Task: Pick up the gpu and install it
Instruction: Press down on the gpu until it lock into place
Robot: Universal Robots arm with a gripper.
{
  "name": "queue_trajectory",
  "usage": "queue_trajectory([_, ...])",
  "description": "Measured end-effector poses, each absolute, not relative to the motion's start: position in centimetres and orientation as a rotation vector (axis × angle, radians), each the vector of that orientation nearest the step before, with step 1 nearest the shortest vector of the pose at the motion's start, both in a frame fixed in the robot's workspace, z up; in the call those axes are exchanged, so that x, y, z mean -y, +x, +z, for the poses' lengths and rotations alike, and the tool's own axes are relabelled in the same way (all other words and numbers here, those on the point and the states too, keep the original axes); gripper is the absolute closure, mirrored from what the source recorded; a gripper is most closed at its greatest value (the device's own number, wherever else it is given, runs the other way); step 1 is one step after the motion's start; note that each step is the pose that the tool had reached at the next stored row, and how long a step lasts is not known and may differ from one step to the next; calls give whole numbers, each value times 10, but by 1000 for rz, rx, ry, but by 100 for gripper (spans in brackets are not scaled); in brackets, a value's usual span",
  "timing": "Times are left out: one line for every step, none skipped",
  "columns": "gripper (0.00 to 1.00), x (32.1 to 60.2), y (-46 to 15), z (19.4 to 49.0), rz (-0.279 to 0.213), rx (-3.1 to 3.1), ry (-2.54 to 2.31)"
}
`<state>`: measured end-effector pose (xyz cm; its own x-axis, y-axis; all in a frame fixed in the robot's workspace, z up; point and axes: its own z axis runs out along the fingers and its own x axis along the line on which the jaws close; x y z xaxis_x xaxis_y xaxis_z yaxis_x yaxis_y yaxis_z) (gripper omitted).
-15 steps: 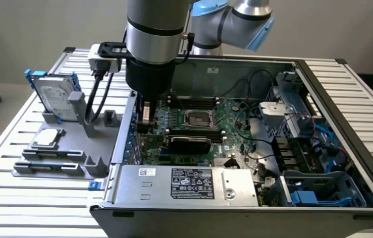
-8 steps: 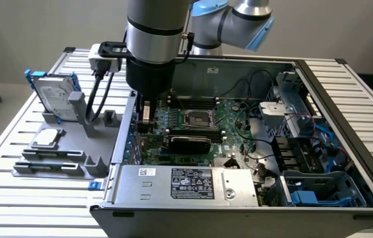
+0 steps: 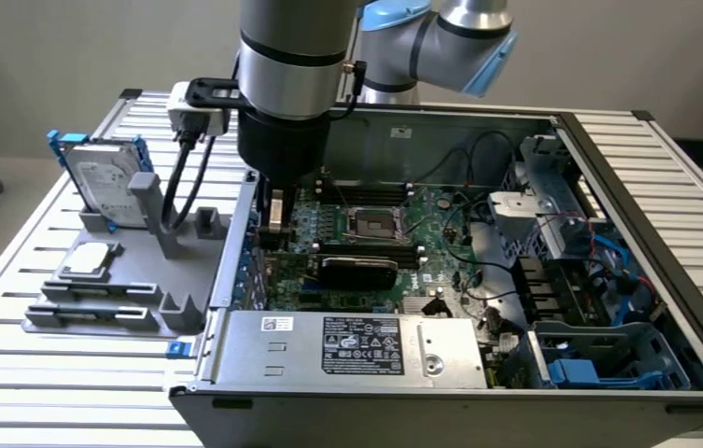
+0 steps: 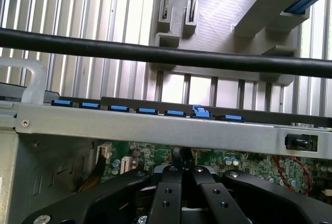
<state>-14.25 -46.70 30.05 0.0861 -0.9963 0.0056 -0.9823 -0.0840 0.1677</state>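
Tool (image 4: 182,157) closed over motherboard (image 4: 155,154); cable (image 4: 155,54) crosses above.

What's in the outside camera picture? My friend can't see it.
A robot arm reaches down into an open computer case, its gripper low over the green motherboard. Beside the case, on the exterior view's left, a grey holder carries a silver hard drive in a blue frame.

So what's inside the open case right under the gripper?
Inside the case, the green motherboard shows a bare CPU socket and a black-covered card, apparently the gpu, seated below it. The gripper sits closed over the board; its body hides what lies directly beneath.
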Motion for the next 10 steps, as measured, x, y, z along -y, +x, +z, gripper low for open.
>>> queue_trajectory([89, 467, -142, 301, -166, 2035, 2217])
queue_trajectory([89, 467, -142, 301, -166, 2035, 2217])
queue_trajectory([89, 467, -142, 301, -166, 2035, 2217])
queue_trajectory([89, 467, -141, 301, -166, 2035, 2217])
queue_trajectory([89, 466, -141, 301, -165, 2035, 2217])
queue_trajectory([89, 466, -140, 301, -165, 2035, 2217])
queue_trajectory([89, 466, -140, 301, -165, 2035, 2217])
queue_trajectory([89, 466, -140, 301, -164, 2035, 2218])
queue_trajectory([89, 466, -140, 301, -164, 2036, 2218])
queue_trajectory([89, 465, -140, 301, -163, 2036, 2218])
